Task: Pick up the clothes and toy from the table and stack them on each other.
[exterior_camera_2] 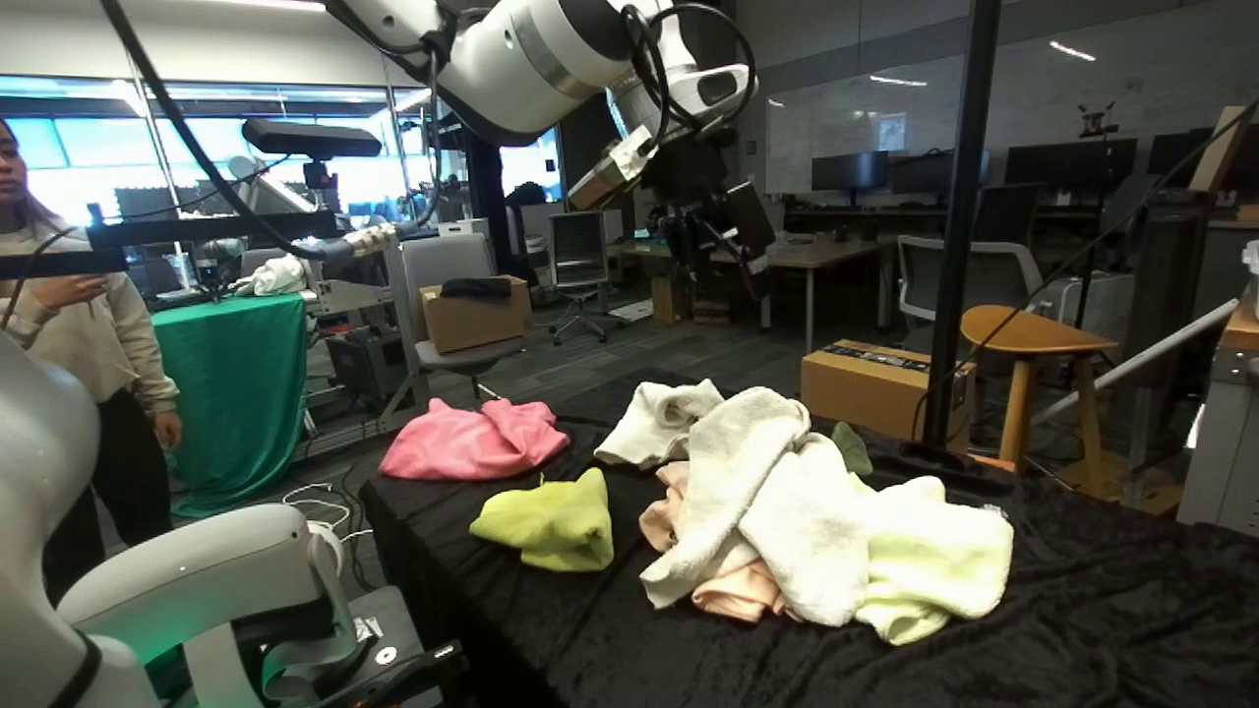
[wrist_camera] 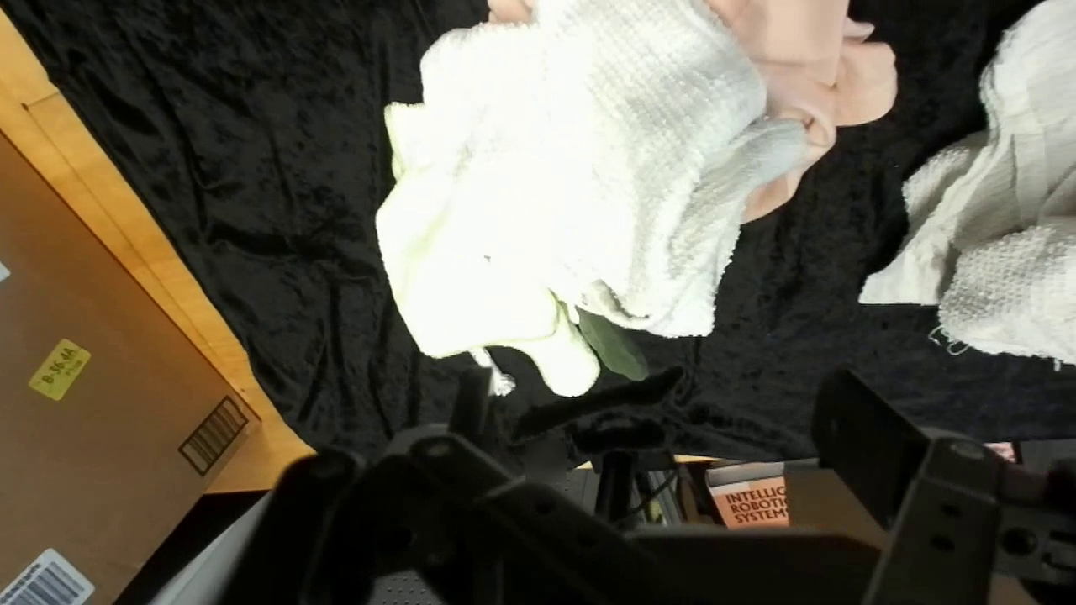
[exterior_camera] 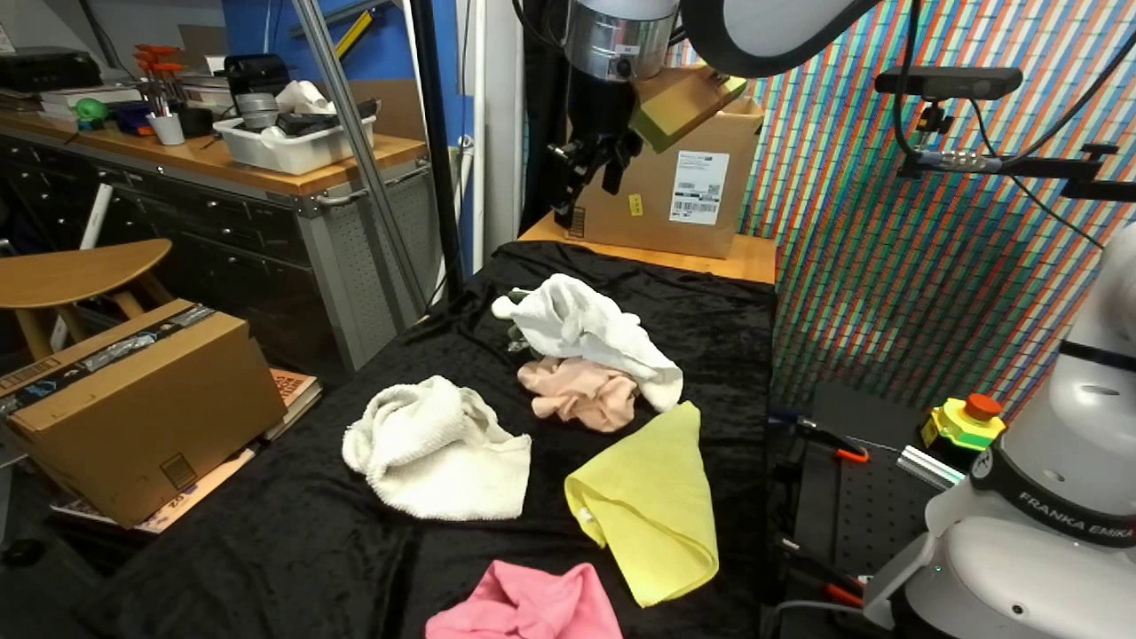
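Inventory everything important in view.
velvety black table: 1, black, foreground
crumpled peach cloth: 1, peach, mid-table
white textured cloths: 2, white, one over peach, one apart
pale yellow cloth: 1, pale yellow, against upper white
green piece: 1, dark green, beside pale yellow
folded lime cloth: 1, lime, apart
bunched pink cloth: 1, pink, apart
brown cardboard boxes: 3+, brown, beyond table
person: 1, beige top, background
robot arm: 1, white, overhead
tool: 1, black, over table
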`<action>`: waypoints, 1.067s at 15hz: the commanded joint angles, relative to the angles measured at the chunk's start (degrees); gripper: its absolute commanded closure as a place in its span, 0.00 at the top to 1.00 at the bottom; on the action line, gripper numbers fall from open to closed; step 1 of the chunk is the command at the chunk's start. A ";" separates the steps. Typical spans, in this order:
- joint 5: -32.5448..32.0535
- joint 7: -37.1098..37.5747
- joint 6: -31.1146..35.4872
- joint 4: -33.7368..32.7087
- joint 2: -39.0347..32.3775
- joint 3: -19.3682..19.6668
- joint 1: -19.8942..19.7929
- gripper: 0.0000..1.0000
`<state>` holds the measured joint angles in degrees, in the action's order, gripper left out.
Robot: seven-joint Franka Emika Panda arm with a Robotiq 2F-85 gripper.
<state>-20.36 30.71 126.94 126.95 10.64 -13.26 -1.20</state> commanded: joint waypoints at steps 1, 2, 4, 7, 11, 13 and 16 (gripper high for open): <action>-0.79 0.43 -1.58 -5.11 -5.31 -0.99 3.59 1.00; -0.76 -0.04 -1.49 -5.91 -6.88 -1.40 4.84 1.00; -0.91 -0.85 -1.94 -7.87 -10.38 -2.22 7.50 1.00; -0.28 -3.10 -2.62 -11.51 -16.31 -2.75 11.65 1.00; -2.14 -3.76 -3.12 -18.00 -24.81 -1.84 16.65 1.00; -2.35 -4.33 -3.45 -21.39 -28.67 -1.00 18.66 1.00; -2.09 -4.56 -3.70 -26.84 -33.91 0.60 21.49 1.00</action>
<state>-21.73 27.48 125.36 107.70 -17.70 -14.72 17.25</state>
